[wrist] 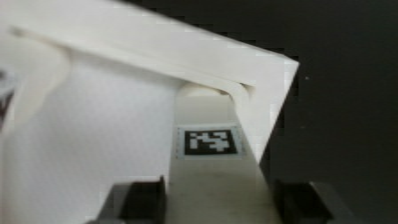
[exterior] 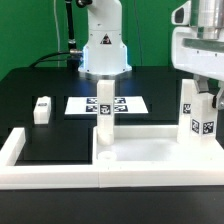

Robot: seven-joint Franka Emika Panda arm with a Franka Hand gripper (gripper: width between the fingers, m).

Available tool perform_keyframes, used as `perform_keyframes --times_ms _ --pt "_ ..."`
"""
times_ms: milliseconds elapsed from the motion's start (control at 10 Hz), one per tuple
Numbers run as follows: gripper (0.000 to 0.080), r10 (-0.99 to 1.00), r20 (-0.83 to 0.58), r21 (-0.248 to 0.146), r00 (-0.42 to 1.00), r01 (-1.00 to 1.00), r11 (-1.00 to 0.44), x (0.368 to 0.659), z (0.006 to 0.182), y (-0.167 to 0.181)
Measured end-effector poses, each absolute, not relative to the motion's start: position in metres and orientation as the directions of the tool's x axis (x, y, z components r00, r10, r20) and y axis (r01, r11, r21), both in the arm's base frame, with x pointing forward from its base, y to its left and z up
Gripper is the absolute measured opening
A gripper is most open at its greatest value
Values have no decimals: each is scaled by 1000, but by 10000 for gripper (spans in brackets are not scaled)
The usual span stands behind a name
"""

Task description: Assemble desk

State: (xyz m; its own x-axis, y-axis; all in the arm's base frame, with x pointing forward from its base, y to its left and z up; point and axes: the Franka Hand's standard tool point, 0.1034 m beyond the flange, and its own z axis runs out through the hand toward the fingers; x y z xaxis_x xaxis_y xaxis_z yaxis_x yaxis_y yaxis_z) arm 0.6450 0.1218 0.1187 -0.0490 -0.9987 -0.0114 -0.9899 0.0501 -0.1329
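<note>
At the exterior view's right, the robot's fingers [wrist: 139, 200] sit narrow, apparently clasping a short square white plastic leg [wrist: 214, 172]. It stands upright, long axis vertical, at a corner of the wide white rimmed tabletop [exterior: 150, 152] on the black table [exterior: 60, 145]. If the leg tilts in the grasp, it may jam crooked or slip free.

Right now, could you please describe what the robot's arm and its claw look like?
The arm is glossy white with rounded casings, a small dark mark on its front and black cables beside its upper part. The claw has a pale grey-white body and two dark, blocky fingers.
</note>
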Motion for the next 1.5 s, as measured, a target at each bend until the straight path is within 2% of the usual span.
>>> perform_keyframes --times_ms 200,500,600,700,800,900,1000,1300,1400,1500 --pt "288 -944 -64 -162 -323 -930 329 648 118 132" --pt "289 -958 -58 -164 -282 -944 287 648 117 134" --pt "494 -964 -53 -165 -259 -950 265 648 118 134" --pt "494 -999 4 -173 -32 -985 30 647 119 129" --pt "625 -979 62 -166 195 -965 -202 646 117 131" --pt "625 -952 80 -169 295 -937 -304 644 115 133" --pt "645 -938 88 -165 335 -924 -345 645 115 131" --pt "649 -832 126 -139 540 -821 -553 645 115 129" --pt "649 -582 174 -59 794 -582 -811 646 116 117" --pt "649 -505 176 -38 845 -507 -861 645 114 111"
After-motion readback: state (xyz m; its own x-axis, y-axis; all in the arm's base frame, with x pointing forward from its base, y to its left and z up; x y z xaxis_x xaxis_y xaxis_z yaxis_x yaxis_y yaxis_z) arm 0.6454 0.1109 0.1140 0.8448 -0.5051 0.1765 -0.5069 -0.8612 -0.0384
